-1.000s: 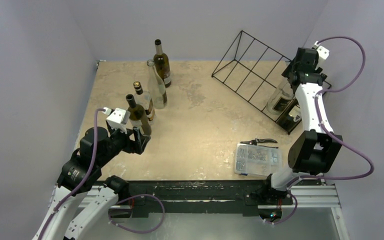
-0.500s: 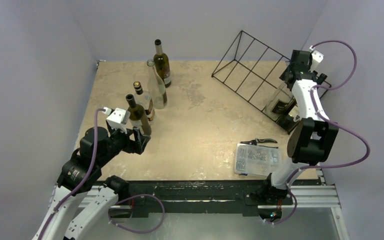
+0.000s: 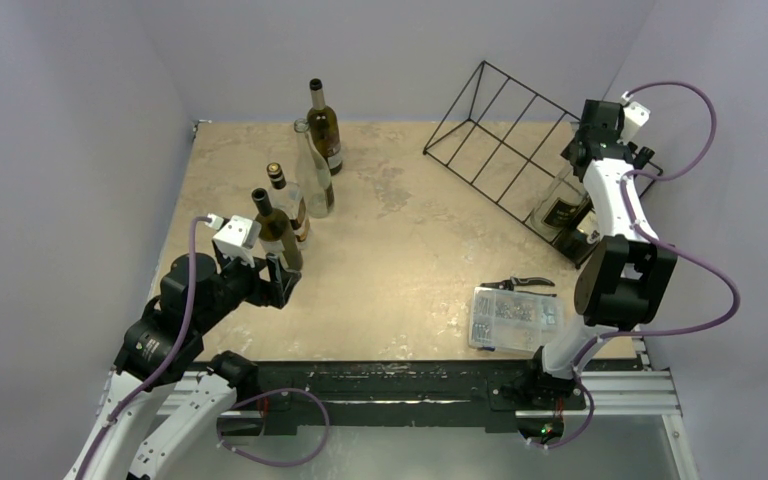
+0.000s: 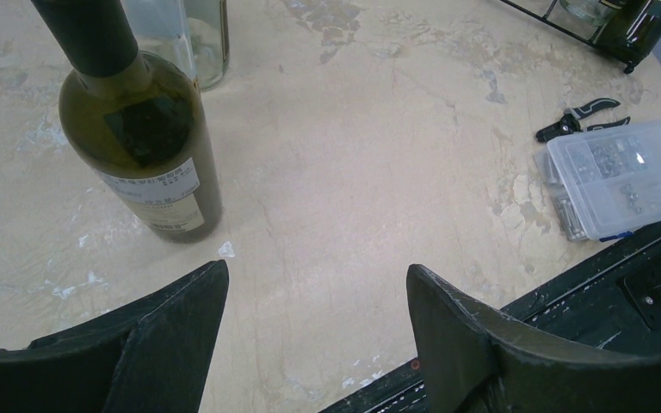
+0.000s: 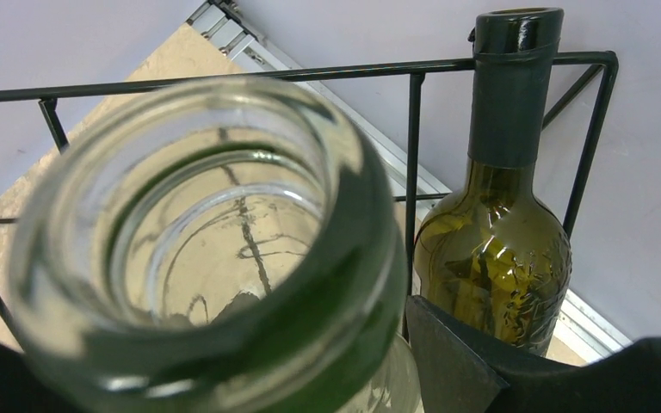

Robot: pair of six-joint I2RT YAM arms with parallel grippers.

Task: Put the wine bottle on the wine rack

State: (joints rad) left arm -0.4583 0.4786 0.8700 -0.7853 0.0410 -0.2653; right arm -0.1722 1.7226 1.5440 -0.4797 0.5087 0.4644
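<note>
Black fingers of the left hand (image 4: 314, 271) sit apart at the near left with nothing between them, parked just short of a green labelled bottle (image 4: 151, 146) standing on the worktop (image 3: 410, 250). A clear parts box (image 3: 513, 318) is over on the near right. More bottles (image 3: 324, 125) stand further back on the left.

The real action is far right. The wine bottle (image 5: 224, 215), clear glass, sits in the wine rack (image 5: 412, 155) at its near right end, right beside a dark green bottle (image 5: 495, 249). The right hand (image 3: 575, 155) is up at its neck, with a finger on either side of the mouth. Can't tell whether they're pinching it or just flanking it.

Looks like the set-down or let-go stage. Best bet: make sure the bottle's weight is on the wires, then spread the fingers gently and back out along the neck, keeping off the green neighbour and the bars.
</note>
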